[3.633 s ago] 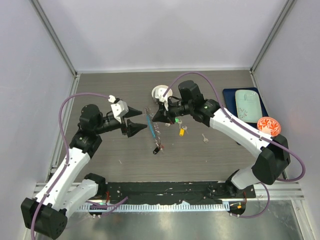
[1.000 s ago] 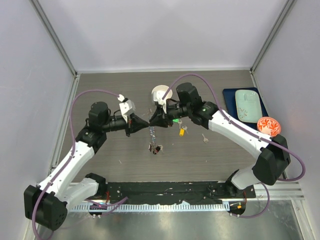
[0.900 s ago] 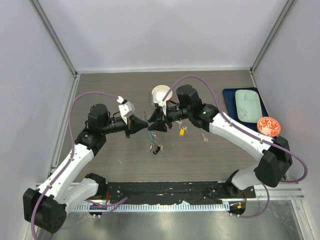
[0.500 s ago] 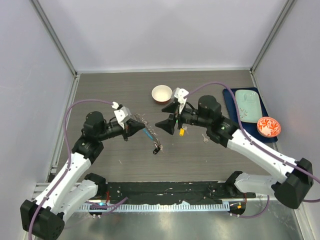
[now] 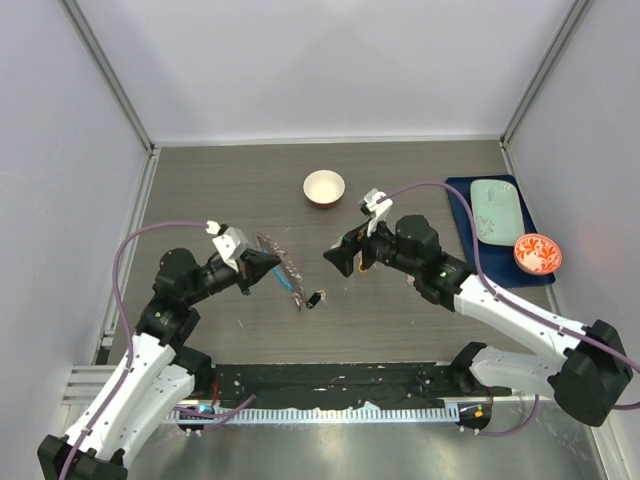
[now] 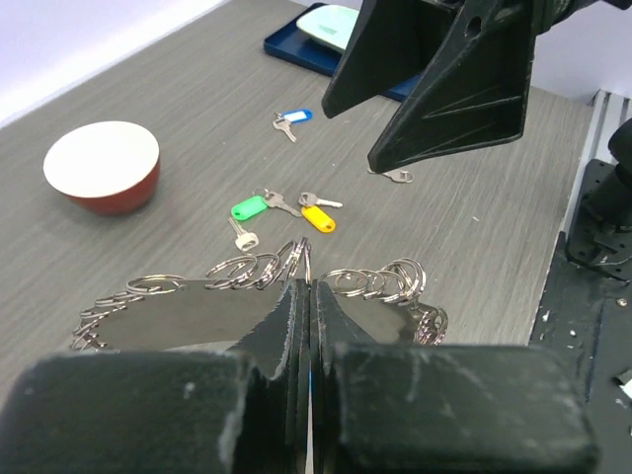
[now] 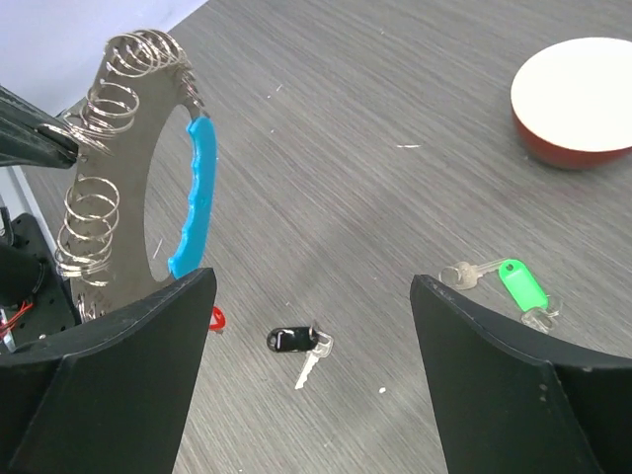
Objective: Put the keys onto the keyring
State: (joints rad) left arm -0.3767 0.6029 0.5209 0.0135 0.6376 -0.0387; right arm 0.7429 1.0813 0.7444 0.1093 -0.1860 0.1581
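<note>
left tool (image 6: 308, 296): pinched tight on keyring (image 7: 195, 197) | right tool (image 7: 311, 296): spread wide, empty, above keys (image 7: 513, 281)

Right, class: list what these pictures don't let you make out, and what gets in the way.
Left wrist: near half of the keyring, behind the shut left gripper.
Right wrist: a red tag, half behind a finger of the right gripper; the bowl, cut by the edge.
Top external: what hangs on the keyring, too small.

Bare table (image 5: 220, 190) is left toward the far left corner; the middle is obstructed by the raised keyring (image 7: 197, 197), scattered keys (image 7: 296, 341) and a bowl (image 5: 324, 187).
</note>
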